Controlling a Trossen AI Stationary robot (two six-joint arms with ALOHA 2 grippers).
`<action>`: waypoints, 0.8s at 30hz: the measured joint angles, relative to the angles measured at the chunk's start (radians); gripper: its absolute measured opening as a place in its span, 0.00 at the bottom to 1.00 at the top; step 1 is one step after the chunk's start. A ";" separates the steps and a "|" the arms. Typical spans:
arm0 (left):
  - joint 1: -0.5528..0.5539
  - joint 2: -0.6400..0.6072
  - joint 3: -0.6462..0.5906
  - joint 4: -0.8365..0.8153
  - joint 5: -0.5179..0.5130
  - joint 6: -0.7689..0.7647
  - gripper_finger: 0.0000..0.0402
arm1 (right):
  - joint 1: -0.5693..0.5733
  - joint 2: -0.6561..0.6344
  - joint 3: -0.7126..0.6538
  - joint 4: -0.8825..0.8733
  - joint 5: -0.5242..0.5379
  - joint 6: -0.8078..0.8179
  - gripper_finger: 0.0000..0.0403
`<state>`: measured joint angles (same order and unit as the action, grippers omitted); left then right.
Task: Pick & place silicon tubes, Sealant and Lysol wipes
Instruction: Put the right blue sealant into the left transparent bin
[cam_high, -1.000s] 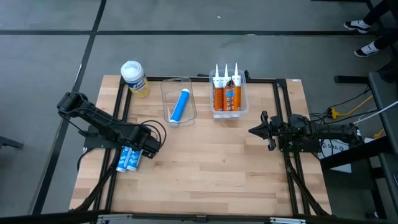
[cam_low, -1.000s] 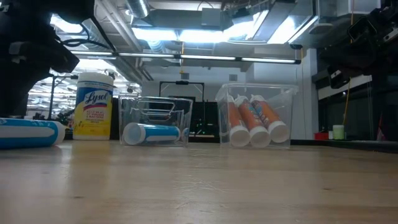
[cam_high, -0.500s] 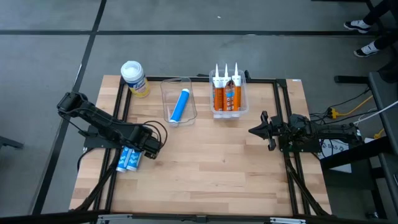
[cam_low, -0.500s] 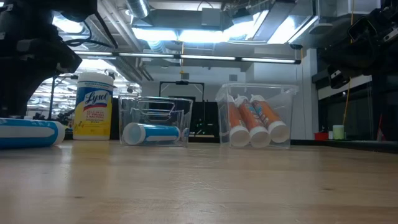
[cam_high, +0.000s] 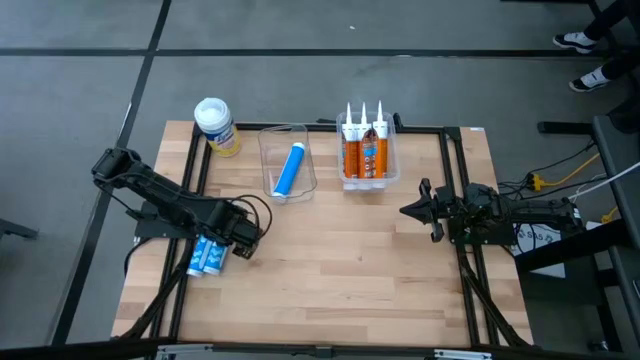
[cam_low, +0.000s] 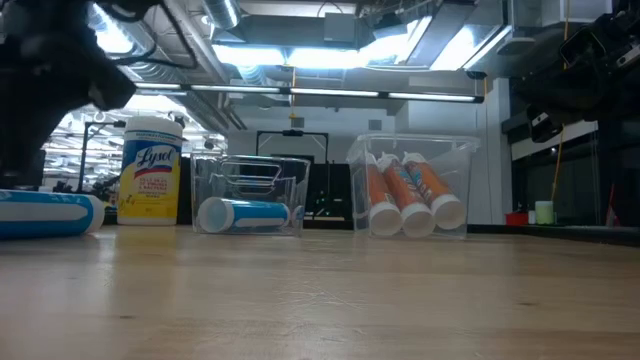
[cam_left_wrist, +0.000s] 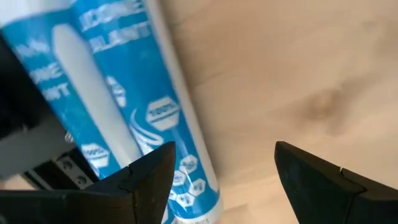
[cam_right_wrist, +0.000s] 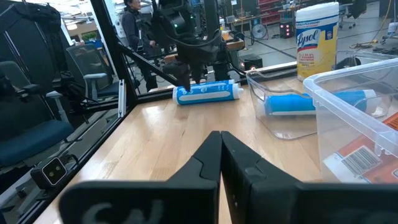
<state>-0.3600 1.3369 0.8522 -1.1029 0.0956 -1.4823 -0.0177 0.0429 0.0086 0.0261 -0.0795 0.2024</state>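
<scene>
Counting three blue tubes (cam_high: 208, 254), three orange cartridges (cam_high: 364, 155), one Lysol wipes (cam_high: 215, 125).

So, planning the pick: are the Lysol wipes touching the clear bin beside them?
Apart. The high view shows bare table between the Lysol wipes and the clear bin.

Place: a robotics lab or workshop hall.
Ceiling: bare ducts (cam_low: 250, 75) and strip lights (cam_low: 330, 52) are running overhead.
Floor: grey concrete (cam_high: 300, 25) is surrounding the wooden worktop (cam_high: 330, 260), which is sitting in a black metal frame (cam_high: 470, 290).
Room behind: office chairs (cam_right_wrist: 37, 118), cluttered benches (cam_right_wrist: 261, 25) and a person (cam_right_wrist: 134, 25) are showing.
</scene>
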 joint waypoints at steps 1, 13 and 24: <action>-0.006 0.000 0.007 0.001 -0.003 0.029 0.66 | 0.000 0.000 0.000 0.000 0.000 0.000 0.03; -0.156 0.000 0.046 -0.022 -0.077 0.695 0.66 | 0.000 0.000 0.000 0.000 0.000 0.000 0.03; -0.214 -0.023 -0.042 -0.059 -0.099 0.892 0.66 | 0.000 0.000 0.000 0.000 0.000 0.000 0.03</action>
<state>-0.5742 1.3137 0.8103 -1.1620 -0.0035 -0.5899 -0.0174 0.0429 0.0086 0.0261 -0.0795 0.2024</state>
